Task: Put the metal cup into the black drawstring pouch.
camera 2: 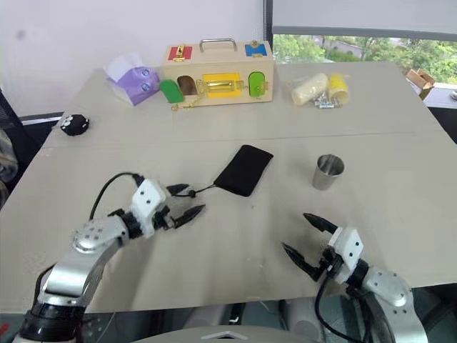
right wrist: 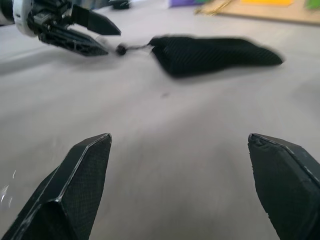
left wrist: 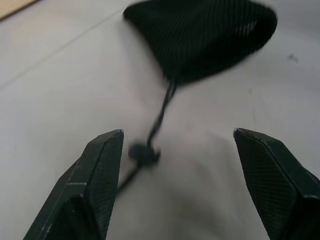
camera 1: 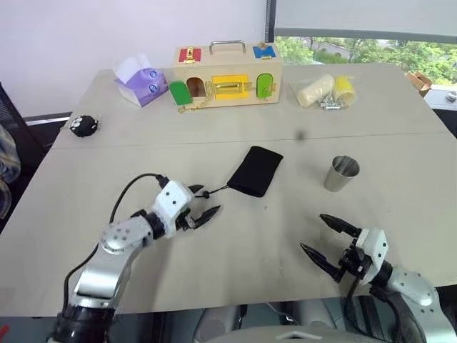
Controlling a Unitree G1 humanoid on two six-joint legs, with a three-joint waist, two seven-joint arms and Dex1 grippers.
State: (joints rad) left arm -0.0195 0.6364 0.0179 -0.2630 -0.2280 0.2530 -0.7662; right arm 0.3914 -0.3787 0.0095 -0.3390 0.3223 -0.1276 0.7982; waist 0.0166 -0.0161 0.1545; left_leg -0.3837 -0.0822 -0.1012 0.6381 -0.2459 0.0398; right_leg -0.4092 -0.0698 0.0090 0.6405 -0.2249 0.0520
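**Two spread hands, pouch not yet taken**

Both of my hands are spread wide and hold nothing. My left hand (camera 1: 202, 207) hovers just over the counter (camera 1: 235, 264), pointed at the cord and toggle (left wrist: 144, 153) of the black drawstring pouch (camera 1: 255, 171); the toggle lies between its fingers in the left wrist view, apart from both. My right hand (camera 1: 330, 239) hangs low near the front edge, well short of the metal cup (camera 1: 342, 174), which stands upright with its mouth up, to the right of the pouch and apart from it.

I judge the step in hand to be securing the pouch. To do it well, I would go past the toggle and pinch the fabric at the mouth itself, since pulling the cord would likely cinch the opening shut. One hand should hold the mouth open while the other brings the cup.

The pouch lies flat and looks empty; I cannot see whether its mouth is open. I cannot see into the cup. At the back, the wooden latch box (camera 1: 228, 75) sits with its left green door open.
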